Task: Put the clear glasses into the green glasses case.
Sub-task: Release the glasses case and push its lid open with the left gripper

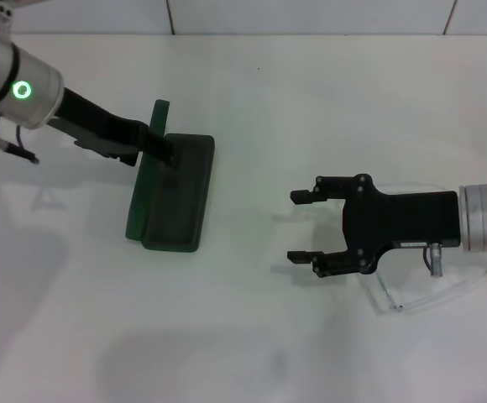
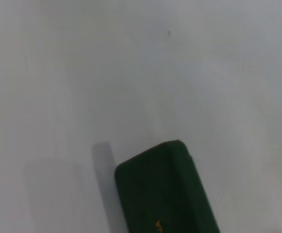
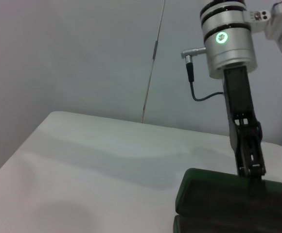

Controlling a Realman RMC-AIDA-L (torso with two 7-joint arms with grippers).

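The green glasses case (image 1: 179,195) lies open on the white table at the left, its lid standing upright along the left side. My left gripper (image 1: 156,147) is open at the lid's upper edge. The left wrist view shows the lid's outside (image 2: 165,191) with a bit of gold lettering. In the right wrist view the case (image 3: 223,199) is low in the picture, with the left gripper (image 3: 251,170) reaching down onto it. The clear glasses (image 1: 413,290) lie on the table at the right, partly hidden under my right gripper (image 1: 298,227), which hangs open and empty, pointing toward the case.
The white table (image 1: 252,109) ends at a tiled wall (image 1: 311,15) at the back. Between the case and the right gripper is a stretch of bare tabletop.
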